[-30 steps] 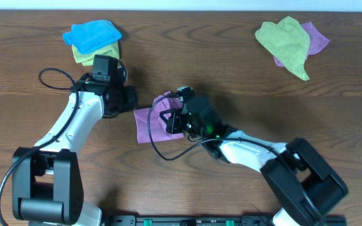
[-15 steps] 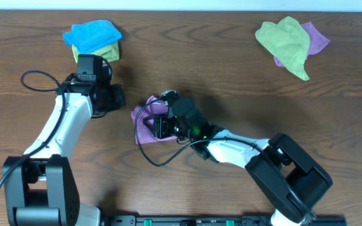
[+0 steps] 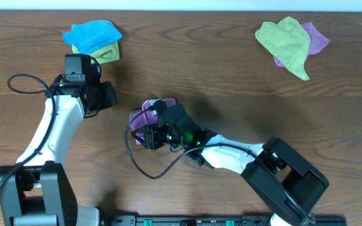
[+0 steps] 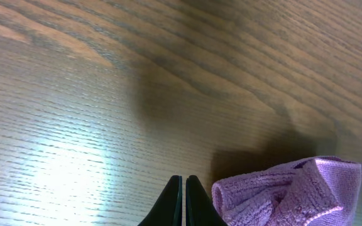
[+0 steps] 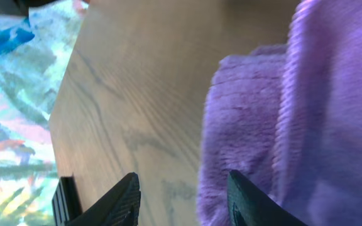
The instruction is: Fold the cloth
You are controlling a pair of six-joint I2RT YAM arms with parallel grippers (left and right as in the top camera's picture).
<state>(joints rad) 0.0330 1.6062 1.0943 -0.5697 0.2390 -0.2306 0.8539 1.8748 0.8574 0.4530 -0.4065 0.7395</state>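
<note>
The cloth (image 3: pixel 148 112) is a purple towel bunched into a small heap at the table's middle, partly hidden under my right arm. My right gripper (image 3: pixel 146 135) is low over its left part, open. In the right wrist view the right gripper (image 5: pixel 182 188) has bare wood in its gap, and the right-hand fingertip (image 5: pixel 237 188) rests against the cloth (image 5: pixel 294 125), whose edge reaches just inside the gap. My left gripper (image 3: pixel 110 97) is shut and empty, up and left of the heap. The left wrist view shows the left gripper (image 4: pixel 184 201) over bare wood, with the cloth (image 4: pixel 294 191) just to its right.
A bright blue cloth (image 3: pixel 93 34) lies on a lime-green one (image 3: pixel 109 55) at the back left. At the back right a lime-green cloth (image 3: pixel 285 39) covers another purple one (image 3: pixel 318 39). A black cable (image 3: pixel 140 164) loops below the heap.
My right gripper has opened and moved left, and the cloth is now more hidden by my right arm. My left arm has drawn away up and to the left, still shut.
</note>
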